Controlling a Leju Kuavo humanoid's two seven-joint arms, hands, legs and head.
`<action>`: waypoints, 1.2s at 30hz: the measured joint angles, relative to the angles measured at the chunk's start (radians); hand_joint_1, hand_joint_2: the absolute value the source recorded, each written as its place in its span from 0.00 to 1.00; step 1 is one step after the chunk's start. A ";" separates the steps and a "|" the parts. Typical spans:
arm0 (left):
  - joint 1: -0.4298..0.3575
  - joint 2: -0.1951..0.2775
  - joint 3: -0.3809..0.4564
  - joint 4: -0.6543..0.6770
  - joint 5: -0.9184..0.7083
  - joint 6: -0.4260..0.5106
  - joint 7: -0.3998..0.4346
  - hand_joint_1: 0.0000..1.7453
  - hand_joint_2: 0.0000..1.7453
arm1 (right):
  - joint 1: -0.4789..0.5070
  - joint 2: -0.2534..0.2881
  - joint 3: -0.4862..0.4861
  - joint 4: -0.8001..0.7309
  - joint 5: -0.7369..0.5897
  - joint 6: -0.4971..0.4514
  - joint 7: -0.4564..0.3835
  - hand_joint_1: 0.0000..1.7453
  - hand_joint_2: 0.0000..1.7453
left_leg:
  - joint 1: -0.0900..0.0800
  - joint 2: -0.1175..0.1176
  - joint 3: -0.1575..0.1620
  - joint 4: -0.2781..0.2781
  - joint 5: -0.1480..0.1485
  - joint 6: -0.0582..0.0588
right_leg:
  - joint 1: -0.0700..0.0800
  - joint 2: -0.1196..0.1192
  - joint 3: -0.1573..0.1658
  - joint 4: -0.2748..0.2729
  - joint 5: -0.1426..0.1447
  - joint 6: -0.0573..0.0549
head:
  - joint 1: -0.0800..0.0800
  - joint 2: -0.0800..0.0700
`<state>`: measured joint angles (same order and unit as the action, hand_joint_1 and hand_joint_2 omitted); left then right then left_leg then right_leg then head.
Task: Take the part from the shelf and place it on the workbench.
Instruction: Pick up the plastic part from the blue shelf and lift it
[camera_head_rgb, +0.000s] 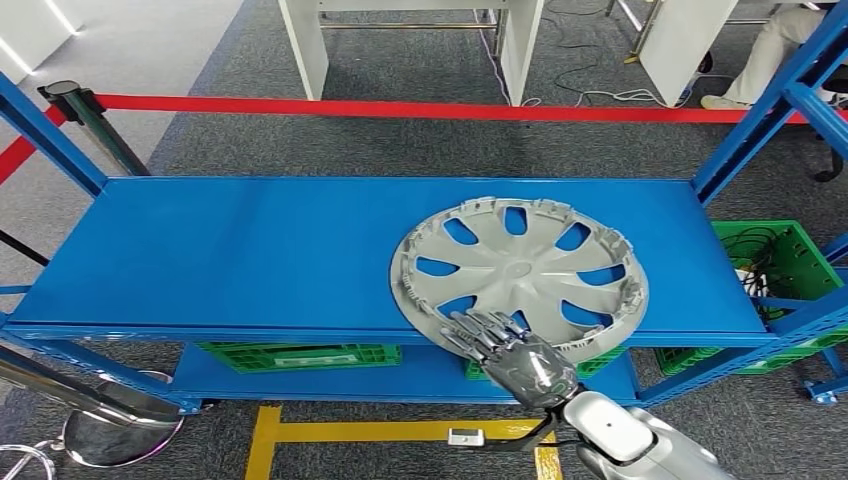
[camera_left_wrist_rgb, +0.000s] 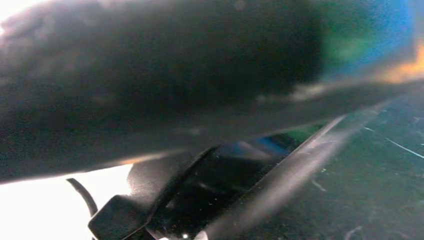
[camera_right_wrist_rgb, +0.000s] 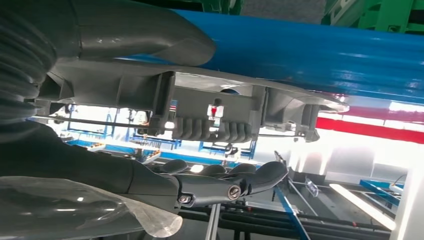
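At the front edge of the blue shelf (camera_head_rgb: 250, 250), my right hand (camera_head_rgb: 505, 350) is at the near rim of the hubcap (camera_head_rgb: 520, 270). From the head camera I see the fingers (camera_head_rgb: 478, 328) lying spread over the top of that rim. My right wrist camera shows the thumb (camera_right_wrist_rgb: 150, 37) on one side of the rim and the dark fingers (camera_right_wrist_rgb: 235, 182) on the other, apart from the plastic, so I'd say it's loosely around the edge and not clamped. The hubcap lies flat, inner side up, on the right half of the shelf, its near edge poking past the front lip. My left hand: the wrist view is just dark blur, can't tell. Green crates (camera_head_rgb: 300, 355) sit on the lower level, another (camera_head_rgb: 780, 260) off to the right, and red tape (camera_head_rgb: 400, 108) runs behind.
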<state>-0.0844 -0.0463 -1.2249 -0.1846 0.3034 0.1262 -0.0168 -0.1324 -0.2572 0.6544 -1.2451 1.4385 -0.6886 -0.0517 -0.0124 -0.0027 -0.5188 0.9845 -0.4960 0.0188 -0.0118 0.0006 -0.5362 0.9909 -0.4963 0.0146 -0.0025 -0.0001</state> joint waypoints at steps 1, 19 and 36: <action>0.000 -0.001 0.000 0.000 0.000 0.000 0.000 0.00 0.00 | 0.000 0.001 0.000 0.000 0.001 0.000 0.002 0.00 1.00 | 0.000 0.000 0.000 0.000 0.000 0.000 | 0.000 0.000 0.000 0.000 0.000 0.000 | 0.000 0.000; 0.000 -0.004 0.000 0.000 0.002 0.000 0.001 0.00 0.00 | -0.002 0.004 0.001 0.000 0.013 0.003 0.033 0.00 1.00 | 0.000 0.000 0.000 0.000 0.000 0.000 | 0.000 0.000 0.000 0.000 0.000 0.000 | 0.000 0.000; 0.001 -0.004 0.000 0.000 0.011 0.000 0.003 0.00 0.00 | -0.005 0.004 0.000 0.000 0.015 0.048 0.059 0.00 1.00 | 0.000 0.000 0.000 0.000 0.000 0.000 | 0.000 0.000 0.000 0.000 0.000 0.000 | 0.000 0.000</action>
<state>-0.0835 -0.0503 -1.2249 -0.1846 0.3142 0.1265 -0.0142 -0.1372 -0.2537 0.6542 -1.2451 1.4536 -0.6402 0.0072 -0.0124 -0.0027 -0.5188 0.9845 -0.4960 0.0188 -0.0118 0.0006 -0.5362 0.9909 -0.4963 0.0146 -0.0026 0.0000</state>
